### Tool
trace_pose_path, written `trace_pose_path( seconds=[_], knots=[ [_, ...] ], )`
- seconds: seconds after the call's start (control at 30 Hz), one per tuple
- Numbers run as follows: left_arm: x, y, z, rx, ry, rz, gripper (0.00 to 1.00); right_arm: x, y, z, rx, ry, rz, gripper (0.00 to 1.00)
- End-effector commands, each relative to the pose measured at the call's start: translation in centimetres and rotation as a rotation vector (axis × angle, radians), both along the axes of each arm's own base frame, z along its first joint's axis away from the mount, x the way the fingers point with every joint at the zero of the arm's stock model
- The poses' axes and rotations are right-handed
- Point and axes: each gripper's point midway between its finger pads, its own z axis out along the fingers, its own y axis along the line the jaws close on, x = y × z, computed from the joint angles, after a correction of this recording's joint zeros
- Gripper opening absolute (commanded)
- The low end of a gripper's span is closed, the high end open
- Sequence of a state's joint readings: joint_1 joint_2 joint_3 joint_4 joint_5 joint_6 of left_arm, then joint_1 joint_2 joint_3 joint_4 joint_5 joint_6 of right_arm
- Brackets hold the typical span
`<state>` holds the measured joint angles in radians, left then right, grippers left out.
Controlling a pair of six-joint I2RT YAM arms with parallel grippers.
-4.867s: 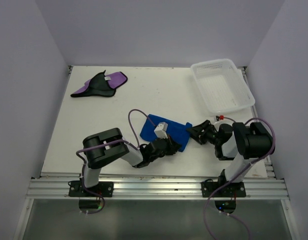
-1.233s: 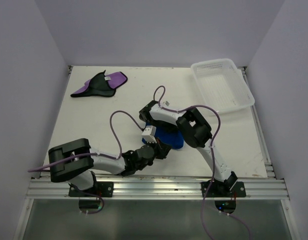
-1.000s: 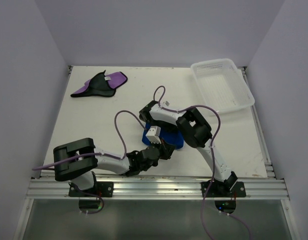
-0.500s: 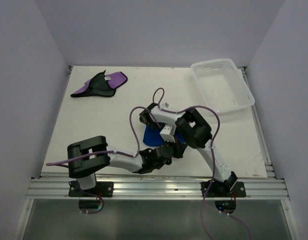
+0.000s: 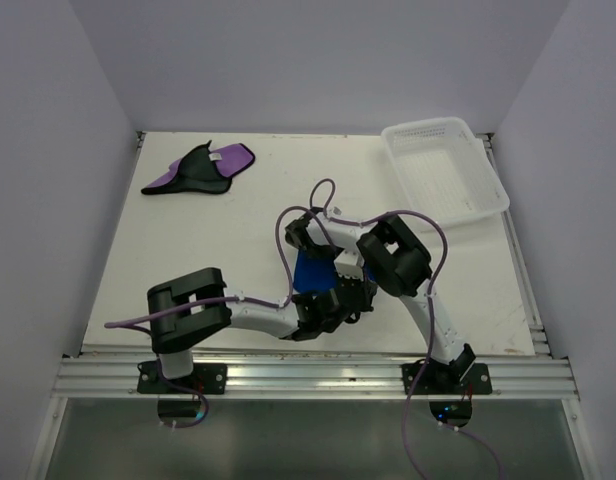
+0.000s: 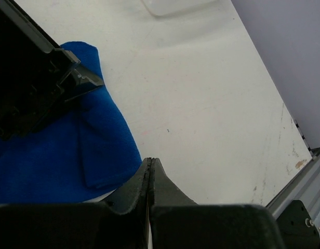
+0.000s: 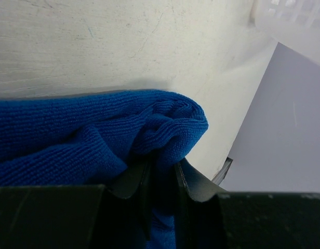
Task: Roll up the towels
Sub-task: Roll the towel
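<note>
Blue towel (image 5: 311, 268) at middle of bench (image 5: 188, 260), now bunched narrower than a second ago | right tool (image 7: 161, 174) clenched on its folded edge | left tool (image 6: 150, 174) pressed shut, empty, swept across to the towel's near corner | rolling looks underway; purple towel (image 5: 200, 168) untouched, far left

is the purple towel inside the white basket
No, the purple towel lies on the table at the far left, well apart from the basket at the far right.
</note>
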<state>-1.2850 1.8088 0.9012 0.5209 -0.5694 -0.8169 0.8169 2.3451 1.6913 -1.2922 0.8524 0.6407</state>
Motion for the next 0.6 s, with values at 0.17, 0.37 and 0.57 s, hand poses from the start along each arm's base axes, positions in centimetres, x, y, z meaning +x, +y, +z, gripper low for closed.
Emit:
trace_pose_path(
  seconds=[0.17, 0.37, 0.57],
  knots=[
    [1.0, 3.3, -1.4, 0.027, -0.031, 0.031, 0.00, -1.8, 5.5, -6.4, 0.359, 0.099, -0.068, 0.00],
    [-0.4, 5.5, -2.8, -0.027, -0.016, 0.026, 0.00, -2.3, 6.5, -6.3, 0.426, 0.123, -0.087, 0.00],
    [-0.4, 5.8, -2.8, -0.042, -0.029, 0.036, 0.00, -2.4, 7.3, -5.7, 0.482, 0.118, -0.109, 0.01]
  ],
)
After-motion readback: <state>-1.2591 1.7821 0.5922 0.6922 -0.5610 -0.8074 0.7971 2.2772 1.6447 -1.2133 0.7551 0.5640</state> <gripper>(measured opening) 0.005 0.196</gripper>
